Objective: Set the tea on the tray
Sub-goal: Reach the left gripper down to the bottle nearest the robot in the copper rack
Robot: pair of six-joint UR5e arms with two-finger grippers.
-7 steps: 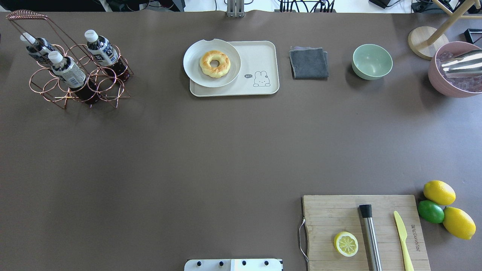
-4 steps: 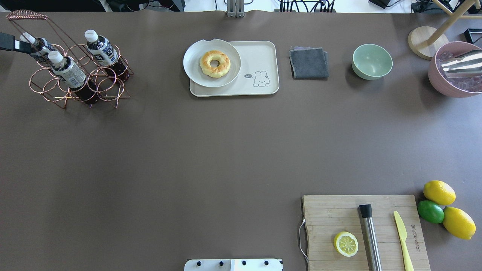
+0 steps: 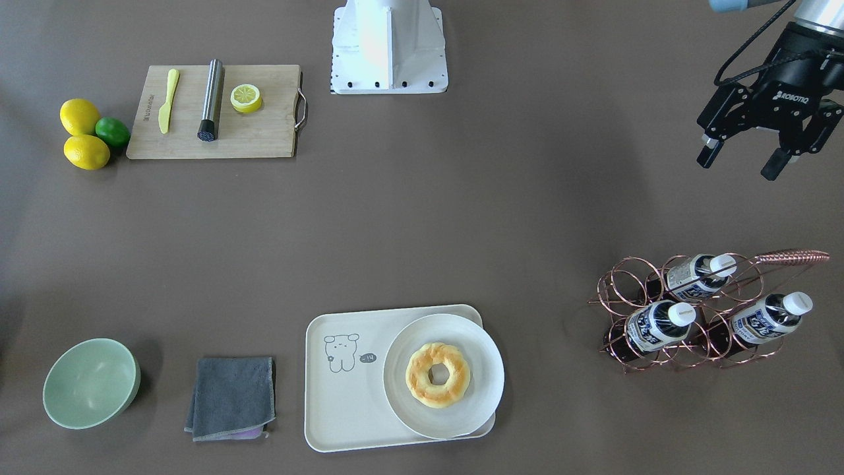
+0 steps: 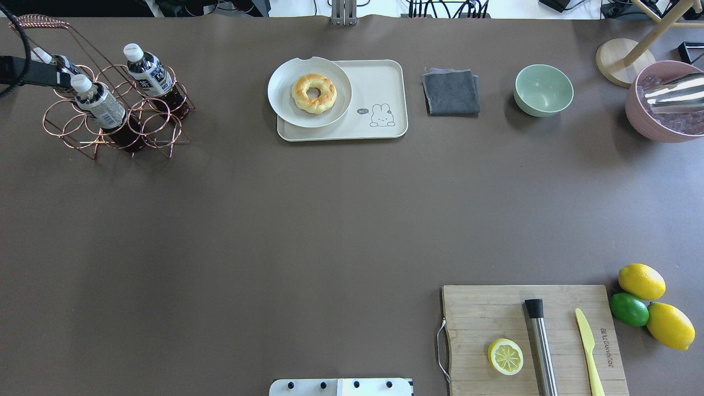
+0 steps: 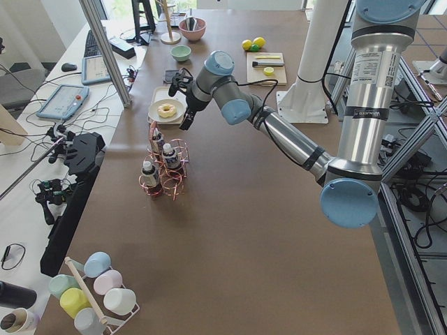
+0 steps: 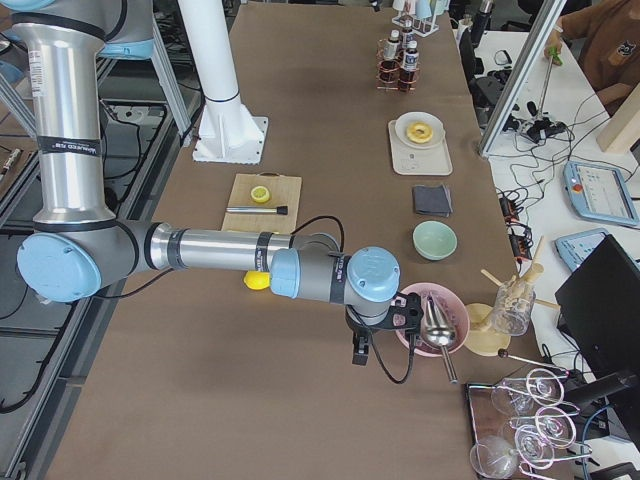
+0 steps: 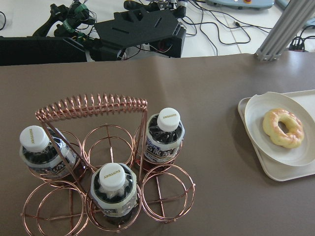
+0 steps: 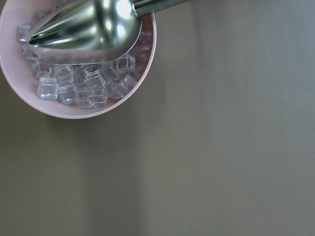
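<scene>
Three tea bottles with white caps stand in a copper wire rack; they also show in the left wrist view. The cream tray holds a round white plate with a doughnut on one half. My left gripper is open and empty, up in the air on the robot's side of the rack. Its dark body reaches over the rack's far-left bottle in the overhead view. My right gripper hangs beside the pink ice bowl; it is open.
A wooden cutting board carries a lemon half, a steel rod and a yellow knife. Two lemons and a lime lie beside it. A grey cloth, a green bowl and a pink bowl of ice with a scoop stand along the far edge.
My left gripper has come into the overhead view from the left edge and moved right, over the rack's far-left bottle. Nothing on the table has moved.
</scene>
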